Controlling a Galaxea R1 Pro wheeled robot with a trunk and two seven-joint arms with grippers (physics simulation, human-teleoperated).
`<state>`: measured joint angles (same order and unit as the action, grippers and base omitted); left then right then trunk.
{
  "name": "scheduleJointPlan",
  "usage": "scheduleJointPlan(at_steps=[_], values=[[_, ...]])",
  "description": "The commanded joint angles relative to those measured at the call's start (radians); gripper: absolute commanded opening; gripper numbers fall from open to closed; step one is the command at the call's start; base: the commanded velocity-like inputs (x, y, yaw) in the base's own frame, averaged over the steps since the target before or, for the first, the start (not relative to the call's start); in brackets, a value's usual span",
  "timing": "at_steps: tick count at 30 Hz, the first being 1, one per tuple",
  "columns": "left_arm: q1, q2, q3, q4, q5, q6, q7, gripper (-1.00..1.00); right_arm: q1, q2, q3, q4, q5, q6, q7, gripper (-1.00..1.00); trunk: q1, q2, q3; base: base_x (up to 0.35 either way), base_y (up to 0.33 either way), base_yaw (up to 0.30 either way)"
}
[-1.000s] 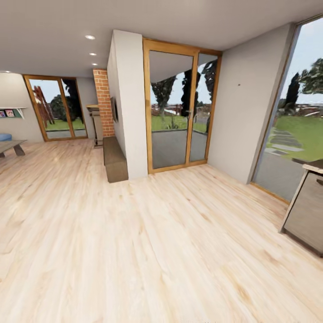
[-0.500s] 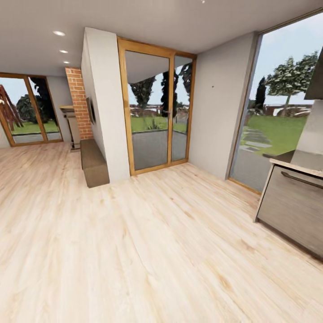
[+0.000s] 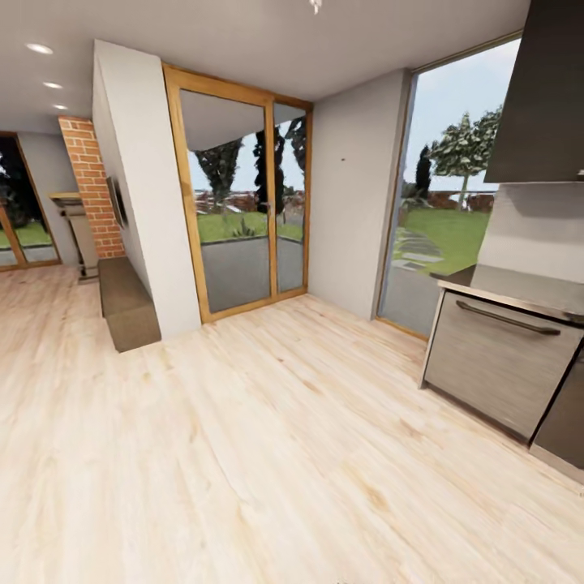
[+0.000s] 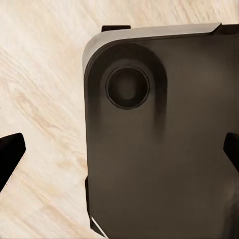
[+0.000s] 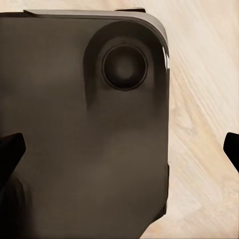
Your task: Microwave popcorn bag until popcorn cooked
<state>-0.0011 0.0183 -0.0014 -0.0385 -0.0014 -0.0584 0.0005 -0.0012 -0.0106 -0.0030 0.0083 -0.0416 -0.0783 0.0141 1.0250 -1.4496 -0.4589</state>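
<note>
Where cabinets begin, pale wooden floor (image 3: 268,438)

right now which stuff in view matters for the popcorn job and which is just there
Job: the kitchen cabinet with a bar handle and its counter edge.
Just there: glass doors, brick column, low bench, wood floor.

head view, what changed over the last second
The camera swung toward the robot's right, so everything slid left in view: the glass door and brick pillar shifted left, while the grey cabinet with its bar handle and a dark upper unit came in. Nothing in the room itself moved.
</note>
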Motion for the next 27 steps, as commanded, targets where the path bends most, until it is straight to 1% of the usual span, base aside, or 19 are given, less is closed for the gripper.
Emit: scheduleJointPlan(at_steps=[1,27], values=[[0.0,0.0,0.0,0.0,0.0,-0.003,0.0,1.0,0.0,0.0,0.0,0.001,-0.004,-0.004,0.001,1.0,0.0,0.0,0.0,0.0,0.0,-0.287],[0.0,0.0,0.0,0.0,0.0,-0.003,0.0,1.0,0.0,0.0,0.0,0.001,-0.004,-0.004,0.001,1.0,0.0,0.0,0.0,0.0,0.0,-0.288]])
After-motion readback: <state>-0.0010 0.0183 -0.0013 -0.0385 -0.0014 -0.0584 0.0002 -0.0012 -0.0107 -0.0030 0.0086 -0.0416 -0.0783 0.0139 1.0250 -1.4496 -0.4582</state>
